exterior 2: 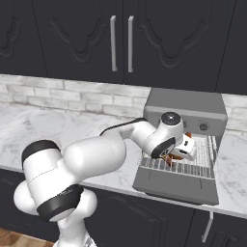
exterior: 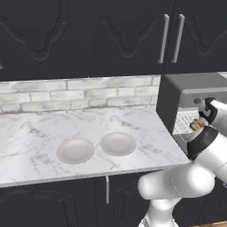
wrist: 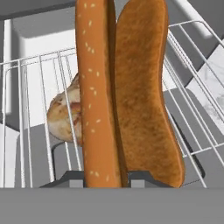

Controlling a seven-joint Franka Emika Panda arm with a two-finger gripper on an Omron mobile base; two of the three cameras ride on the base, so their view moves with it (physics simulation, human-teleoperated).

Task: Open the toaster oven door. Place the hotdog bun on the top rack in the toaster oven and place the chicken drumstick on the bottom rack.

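a: how far along is this looking?

b: the toaster oven door point(exterior 2: 174, 184) is already lying open and flat in front of the toaster oven point(exterior 2: 185, 112), so that first step is done. the gripper point(exterior 2: 181, 153) is reaching in over a pulled-out wire rack, and the hotdog bun point(wrist: 124, 94) is sitting upright between the fingers, so the jaws are pinching the bun and not yet letting go.

a: and the chicken drumstick?

b: in the hand view the chicken drumstick point(wrist: 65, 116) is showing behind the bun, seen through the wires of a rack point(wrist: 39, 109). it is looking as if it is already lying inside the oven, below that grid, so i am judging it to be on the bottom rack, though i cannot tell the two racks apart with certainty from here.

a: so what is remaining?

b: setting the bun down on the top rack and releasing it. the bun is hanging just above the wires in the hand view; whether it is touching them i cannot tell.

a: anything else holding things?

b: two shallow white bowls point(exterior: 75, 150) point(exterior: 118, 143) are sitting side by side on the marble counter point(exterior: 31, 133), well apart from the oven, and both are looking empty.
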